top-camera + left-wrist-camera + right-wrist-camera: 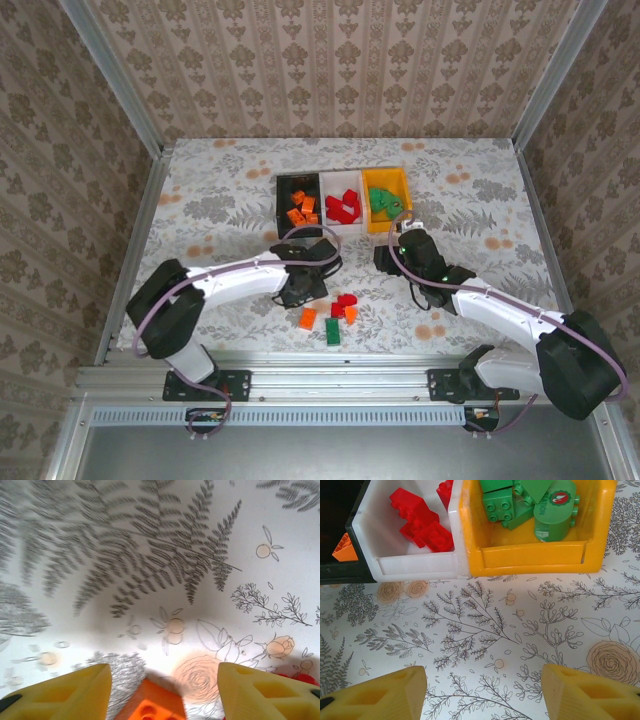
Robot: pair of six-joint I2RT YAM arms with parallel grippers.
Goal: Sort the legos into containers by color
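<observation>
The left fingers (75, 695) stand apart astride an orange brick (152, 705) on the bench (220, 200), on the near side of the row of bins (342, 229); best to centre and close squarely before lifting. The right fingers (385, 692) hang apart, empty, just before that row.

Orange bricks (301, 212), black bin (283, 190), red bricks (422, 522), white bin (415, 565), green bricks (497, 502), yellow bin (535, 560), floral table (220, 200)

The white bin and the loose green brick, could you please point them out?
white bin (415, 565), right wrist view, front wall.
loose green brick (333, 333), top external view, top face.
</observation>
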